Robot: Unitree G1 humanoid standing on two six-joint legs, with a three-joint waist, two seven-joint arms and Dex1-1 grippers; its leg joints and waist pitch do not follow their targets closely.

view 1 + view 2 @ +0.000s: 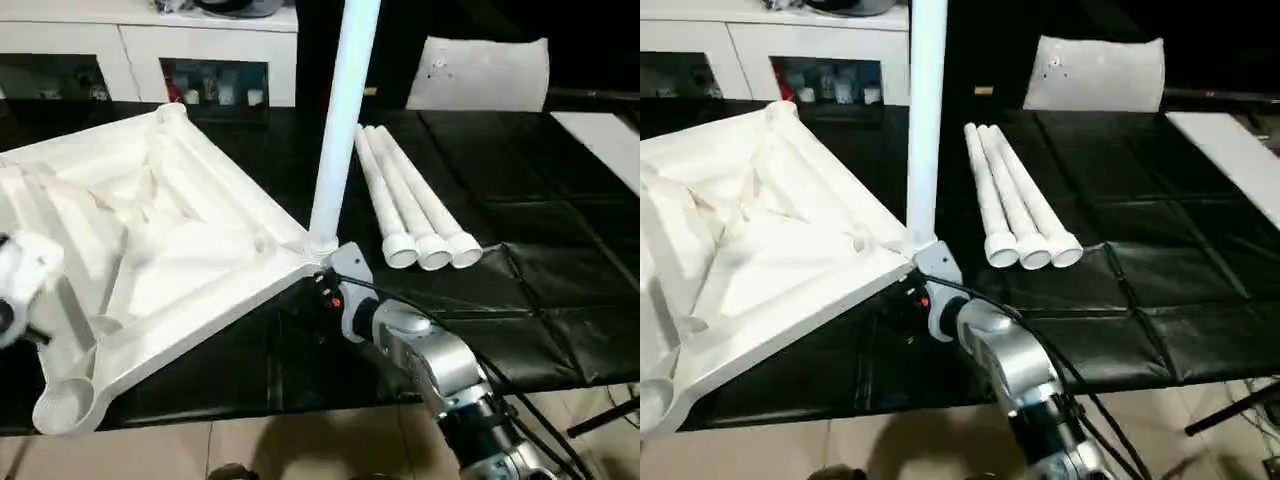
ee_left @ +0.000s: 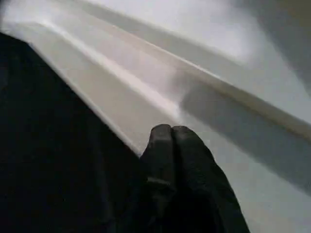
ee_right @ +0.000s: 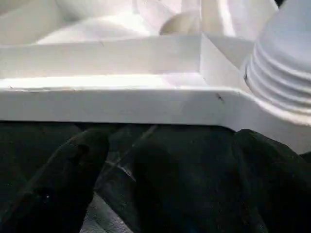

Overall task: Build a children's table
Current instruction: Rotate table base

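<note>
Table top (image 1: 150, 230): lying upside down on the black padded mat (image 1: 540, 300), ribbed underside facing up, the near side sticking out a bit past the mat's front edge

Standing leg (image 1: 340, 120): sitting upright in the corner socket (image 1: 322, 243) closest to the right arm, running up out of the top of the head view

Spare legs (image 1: 412, 205): three of them lying side by side on the mat, touching each other, just right of the standing leg, wide ends pointing toward the robot

Right gripper (image 3: 160, 170): fingers (image 3: 63, 179) spread wide with nothing between them, hovering low over the mat right at the table top's edge, just beside the socket with the leg in it; the leg's threaded base (image 3: 279, 77) is showing close by in the wrist view

Left gripper (image 2: 174, 145): fingers pressed together, gripping nothing, tips sitting close against the white rim of the table top

Background: white cabinet (image 1: 150, 50) with dark openings behind the mat, white cushion-like bag (image 1: 480, 72) at the far right
</note>
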